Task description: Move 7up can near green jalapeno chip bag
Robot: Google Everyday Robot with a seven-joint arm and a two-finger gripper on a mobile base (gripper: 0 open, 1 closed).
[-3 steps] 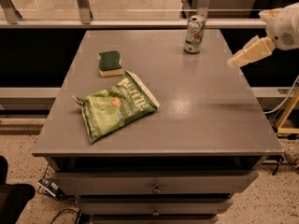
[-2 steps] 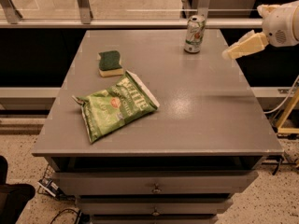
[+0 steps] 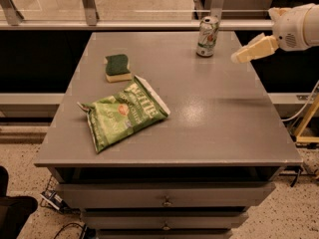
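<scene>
The 7up can (image 3: 207,36) stands upright near the far right edge of the grey table (image 3: 209,118). The green jalapeno chip bag (image 3: 123,114) lies flat on the table's left-middle part, well apart from the can. My gripper (image 3: 238,57) comes in from the right, with its cream-coloured fingers pointing left and down. Its tip hangs in the air a short way right of the can and slightly nearer to me, not touching it. It holds nothing.
A dark-green and yellow sponge (image 3: 117,67) lies behind the bag on the left. A metal rail and posts (image 3: 89,6) run along the table's far edge. Drawers (image 3: 164,199) sit under the tabletop. Cables lie on the floor at the lower left.
My gripper has moved left, closing in on the can from the right. The can, bag and sponge have not moved.
</scene>
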